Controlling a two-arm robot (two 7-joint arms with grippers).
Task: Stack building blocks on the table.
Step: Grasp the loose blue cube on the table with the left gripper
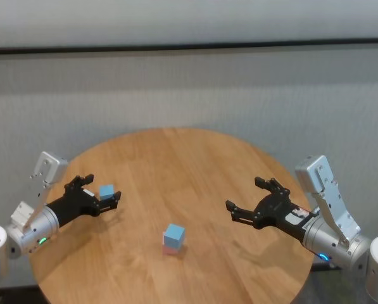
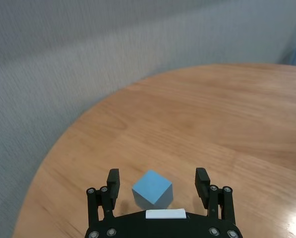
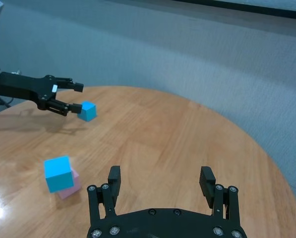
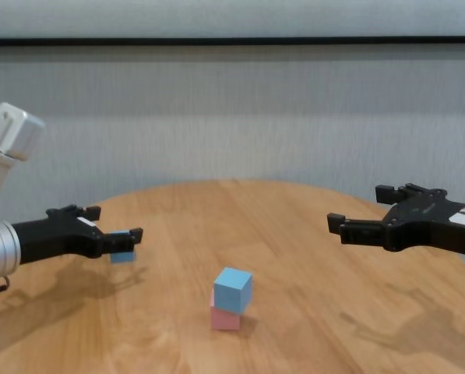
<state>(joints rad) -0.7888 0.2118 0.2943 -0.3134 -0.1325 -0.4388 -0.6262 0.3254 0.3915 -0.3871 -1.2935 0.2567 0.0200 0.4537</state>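
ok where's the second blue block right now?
On the table's left side, the loose blue block sits just beyond the open left gripper's fingertips, not gripped, left of the blue-on-pink stack.

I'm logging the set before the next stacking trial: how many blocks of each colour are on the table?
Light blue blocks: 2, one on top of the pink block, one just beyond the open left claw's fingertips
Pale pink blocks: 1, bottom of the stack
Total: 3

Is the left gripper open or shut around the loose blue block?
Open. The left gripper's fingers are apart, with the blue block just beyond their tips.
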